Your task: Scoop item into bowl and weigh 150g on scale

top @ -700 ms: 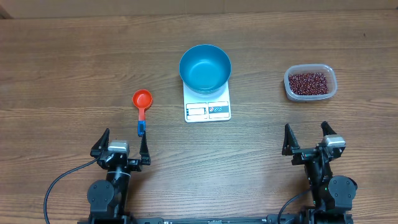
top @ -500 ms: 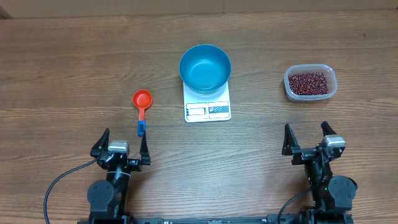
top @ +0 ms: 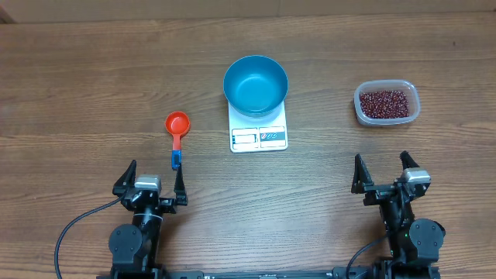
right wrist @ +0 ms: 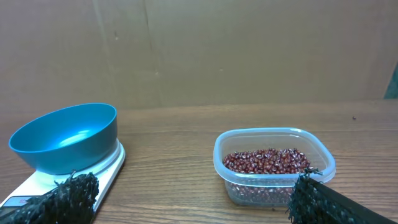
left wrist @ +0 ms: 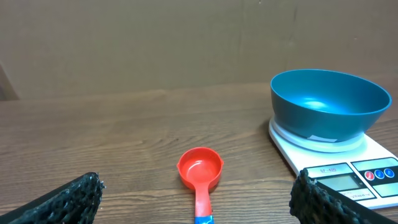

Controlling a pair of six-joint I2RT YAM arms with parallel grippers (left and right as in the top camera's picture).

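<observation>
A bright blue bowl (top: 256, 84) (left wrist: 329, 102) (right wrist: 65, 137) sits empty on the small white scale (top: 259, 136) (left wrist: 348, 174) (right wrist: 102, 171) at the table's middle. Dark red-brown beans (top: 384, 103) (right wrist: 266, 160) fill a clear plastic tub (top: 387, 104) (right wrist: 273, 163) at the right. An orange-red scoop (top: 177, 127) (left wrist: 199, 171) with a blue handle end lies left of the scale. My left gripper (top: 152, 181) (left wrist: 198, 199) stands open just in front of the scoop's handle. My right gripper (top: 382, 174) (right wrist: 189, 198) is open in front of the tub, with nothing between its fingers.
The wooden table (top: 93, 77) runs wide on both sides. A brown cardboard wall (left wrist: 186, 43) stands behind the table's far edge.
</observation>
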